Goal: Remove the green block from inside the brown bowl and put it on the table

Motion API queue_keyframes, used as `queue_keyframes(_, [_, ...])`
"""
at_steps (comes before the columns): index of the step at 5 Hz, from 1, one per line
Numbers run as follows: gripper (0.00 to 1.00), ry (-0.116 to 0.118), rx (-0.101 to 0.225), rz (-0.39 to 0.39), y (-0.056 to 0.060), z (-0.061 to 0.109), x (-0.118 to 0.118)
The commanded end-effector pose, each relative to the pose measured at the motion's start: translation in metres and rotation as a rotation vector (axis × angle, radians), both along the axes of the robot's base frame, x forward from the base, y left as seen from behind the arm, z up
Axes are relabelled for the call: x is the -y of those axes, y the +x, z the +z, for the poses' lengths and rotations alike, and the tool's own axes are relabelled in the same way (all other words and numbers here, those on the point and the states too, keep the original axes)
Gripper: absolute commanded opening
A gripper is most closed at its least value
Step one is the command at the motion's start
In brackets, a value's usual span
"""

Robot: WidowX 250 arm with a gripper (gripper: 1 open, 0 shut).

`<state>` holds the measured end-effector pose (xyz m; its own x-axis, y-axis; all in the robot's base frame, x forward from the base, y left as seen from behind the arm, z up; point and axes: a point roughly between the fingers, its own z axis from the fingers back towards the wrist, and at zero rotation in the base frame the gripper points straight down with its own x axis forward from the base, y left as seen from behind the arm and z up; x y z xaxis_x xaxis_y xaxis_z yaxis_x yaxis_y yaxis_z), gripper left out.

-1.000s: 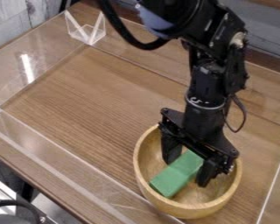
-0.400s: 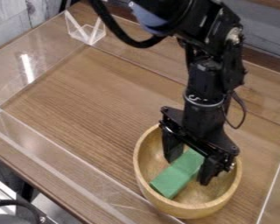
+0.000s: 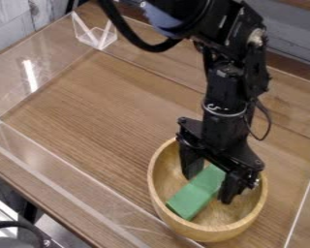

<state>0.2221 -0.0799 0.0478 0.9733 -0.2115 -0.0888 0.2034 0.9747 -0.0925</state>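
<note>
The brown bowl (image 3: 166,187) sits on the table (image 3: 106,107) near its front right edge. Inside it lies the green block (image 3: 194,196), tilted, with its lower end toward the bowl's front. My gripper (image 3: 211,180) points straight down into the bowl and stands open, one finger on each side of the block's upper end. Whether the fingers touch the block cannot be made out. The black arm rises from the bowl toward the top of the picture.
Clear plastic walls (image 3: 42,58) run along the table's left and front edges. A small clear stand (image 3: 96,35) is at the back left. Bare wood-grain tabletop spreads left of and behind the bowl.
</note>
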Motion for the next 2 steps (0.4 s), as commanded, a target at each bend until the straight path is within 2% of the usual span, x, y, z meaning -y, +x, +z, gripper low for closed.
queue_keyframes(1, [1.00, -0.022, 0.059, 0.008, 0.0077, 0.0133, -0.0014])
queue_keyframes(2, [1.00, -0.029, 0.062, 0.008, 0.0086, 0.0138, -0.0023])
